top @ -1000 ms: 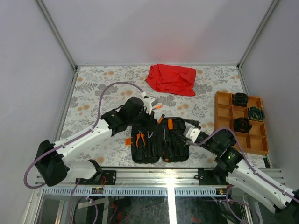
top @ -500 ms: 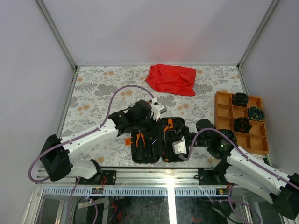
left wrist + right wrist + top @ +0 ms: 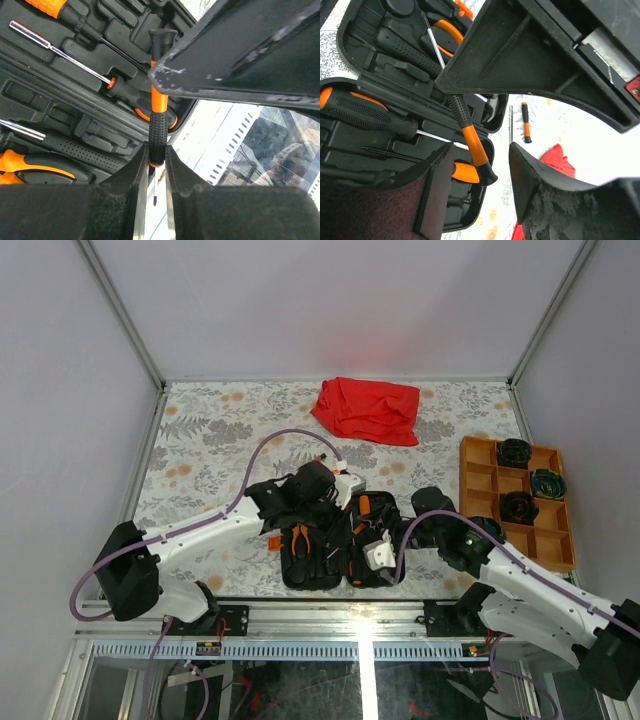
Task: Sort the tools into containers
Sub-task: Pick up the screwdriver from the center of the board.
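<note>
Floral table (image 3: 200, 440) fills my overhead view, with a red cloth (image 3: 366, 410) at the far side and the tray (image 3: 467, 495) on the right. 3 of its compartments hold dark round items (image 3: 518, 506) that I cannot identify. The case (image 3: 330, 565) lies open near the front edge between the 2 arms, and both wrists meet above it.

My left gripper (image 3: 156, 150) is pinched tight on a slim screwdriver (image 3: 158, 127). It grips the lower end of the black knurled handle, just above the orange collar. The tip pokes out between the fingers and points past the case rim, while the handle reaches out over the case.

My right gripper (image 3: 479, 146) stands about half wide, with 1 finger on each side of that screwdriver's capped end. I see a gap on both sides, so it grips nothing.

Inside the case I see pliers (image 3: 301, 538) in the left half and a thick screwdriver (image 3: 360, 112) seated in a moulded slot, with more drivers around it. Beyond the case, 1 short driver (image 3: 525, 122) lies on the table just beside a bare metal shaft (image 3: 510, 125).
</note>
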### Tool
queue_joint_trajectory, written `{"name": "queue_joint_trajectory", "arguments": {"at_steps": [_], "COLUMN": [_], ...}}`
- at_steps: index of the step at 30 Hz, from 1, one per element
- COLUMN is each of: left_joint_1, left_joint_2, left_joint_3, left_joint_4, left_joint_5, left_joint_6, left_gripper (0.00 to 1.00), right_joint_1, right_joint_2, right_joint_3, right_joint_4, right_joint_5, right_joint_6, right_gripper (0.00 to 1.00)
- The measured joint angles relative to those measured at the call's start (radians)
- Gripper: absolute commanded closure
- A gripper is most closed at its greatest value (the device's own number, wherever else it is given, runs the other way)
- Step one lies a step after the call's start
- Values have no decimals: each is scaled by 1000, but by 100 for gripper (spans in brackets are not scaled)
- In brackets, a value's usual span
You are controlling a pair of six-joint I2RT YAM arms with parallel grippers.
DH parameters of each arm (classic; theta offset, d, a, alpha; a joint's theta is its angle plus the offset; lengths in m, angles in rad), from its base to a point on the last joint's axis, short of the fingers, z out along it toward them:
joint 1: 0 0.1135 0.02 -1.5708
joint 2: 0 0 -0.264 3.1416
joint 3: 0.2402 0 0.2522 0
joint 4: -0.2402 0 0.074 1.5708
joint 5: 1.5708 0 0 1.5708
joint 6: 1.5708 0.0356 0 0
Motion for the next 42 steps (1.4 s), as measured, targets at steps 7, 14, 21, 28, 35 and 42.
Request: {"name": "queue_joint_trajectory", "arguments": {"at_steps": [7,14,21,28,35,42], "left_joint_1": [-13,-21,-24,-25,-3,36], "left_joint_2": [2,12,10,-76,-261,-407], "left_joint_3": [0,2,12,11,-16,-145], "left_joint_4": [-6,-23,-35,-17,117,265], "left_joint_5": [10,14,3,-72,-211,-406], "left_joint_6": [11,19,26,3,-107,-263], "left_gripper": [100,96,71,35,29,27], "right_joint_1": [1,15,20,21,21,22], "right_joint_2": [92,134,122,29,-79,-106], "right_joint_3": [62,62,58,8,-111,-242], "right_joint_4": [-95,-127,-137,-47,174,451], "right_joint_5": [5,9,23,66,159,334], "right_joint_6": [-53,-77,-62,60,432,977], "right_gripper": [54,77,100,100,100,100]}}
